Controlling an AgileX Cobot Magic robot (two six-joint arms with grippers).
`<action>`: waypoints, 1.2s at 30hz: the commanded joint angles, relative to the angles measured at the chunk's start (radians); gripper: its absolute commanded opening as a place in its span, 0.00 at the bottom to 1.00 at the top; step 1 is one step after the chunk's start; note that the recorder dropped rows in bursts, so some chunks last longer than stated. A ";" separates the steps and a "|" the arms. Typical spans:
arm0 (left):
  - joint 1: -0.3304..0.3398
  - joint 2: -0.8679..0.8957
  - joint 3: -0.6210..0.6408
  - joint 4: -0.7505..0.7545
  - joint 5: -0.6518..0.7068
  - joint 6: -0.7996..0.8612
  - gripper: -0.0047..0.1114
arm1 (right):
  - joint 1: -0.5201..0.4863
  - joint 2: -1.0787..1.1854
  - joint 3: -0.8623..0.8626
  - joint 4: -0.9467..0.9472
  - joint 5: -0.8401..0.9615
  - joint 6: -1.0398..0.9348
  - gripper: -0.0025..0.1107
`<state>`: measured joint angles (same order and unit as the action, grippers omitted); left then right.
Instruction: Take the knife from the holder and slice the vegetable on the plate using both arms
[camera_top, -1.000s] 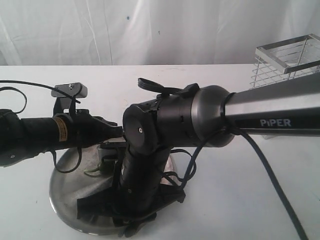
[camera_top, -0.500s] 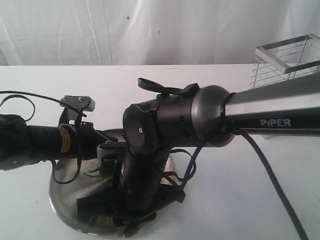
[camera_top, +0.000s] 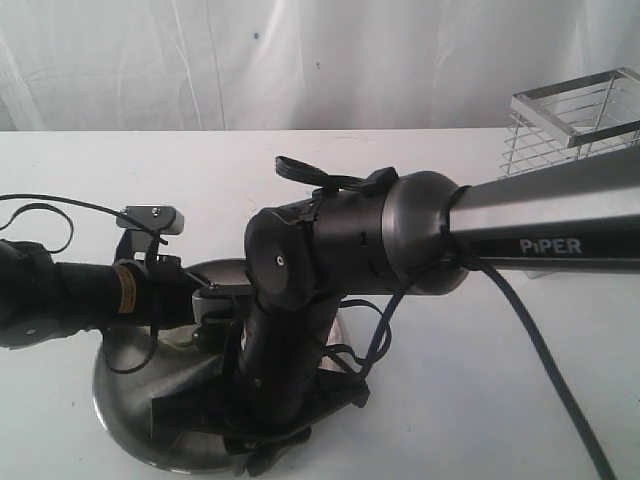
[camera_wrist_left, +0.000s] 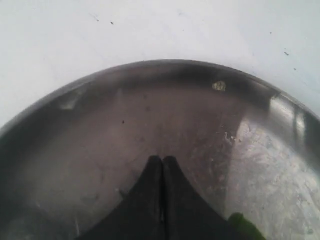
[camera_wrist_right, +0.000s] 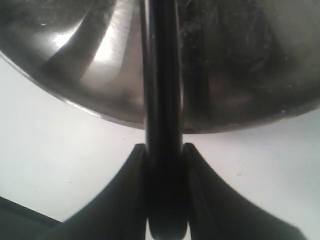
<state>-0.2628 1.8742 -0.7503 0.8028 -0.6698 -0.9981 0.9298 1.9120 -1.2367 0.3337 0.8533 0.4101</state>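
The steel plate (camera_top: 120, 400) sits at the front left of the table, with both arms over it. My left gripper (camera_wrist_left: 162, 161) is shut with nothing between its fingers, its tips low over the plate's floor (camera_wrist_left: 100, 130). The green vegetable (camera_wrist_left: 245, 227) shows just beside one finger, mostly cut off by the frame edge. A small pale-green bit (camera_wrist_left: 218, 86) lies near the plate's far rim. My right gripper (camera_wrist_right: 165, 150) is shut on the knife (camera_wrist_right: 161, 75) by its black handle, which reaches out over the plate (camera_wrist_right: 100, 60). The bulky arm (camera_top: 300, 260) hides the blade in the exterior view.
The chrome wire-mesh holder (camera_top: 570, 125) stands at the back right, behind the grey PiPER tube (camera_top: 540, 230). Black cables (camera_top: 545, 360) trail from that arm across the white table. A white curtain closes off the back.
My left arm has sunk lower over the plate and drawn slightly back to the left. The plate has slid a touch to the left. The right arm has not moved.
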 joint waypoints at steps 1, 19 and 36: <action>0.076 -0.082 0.009 0.069 -0.108 -0.123 0.04 | -0.004 -0.001 -0.006 -0.011 -0.002 0.008 0.02; 0.081 0.072 0.023 0.281 -0.199 -0.173 0.04 | -0.004 -0.001 -0.006 -0.011 -0.004 0.008 0.02; 0.081 0.162 0.023 0.272 -0.097 -0.199 0.04 | -0.004 -0.008 -0.006 -0.023 0.171 -0.006 0.02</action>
<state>-0.1840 1.9968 -0.7561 1.0135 -0.9154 -1.1887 0.9298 1.9120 -1.2415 0.3230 0.9717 0.3970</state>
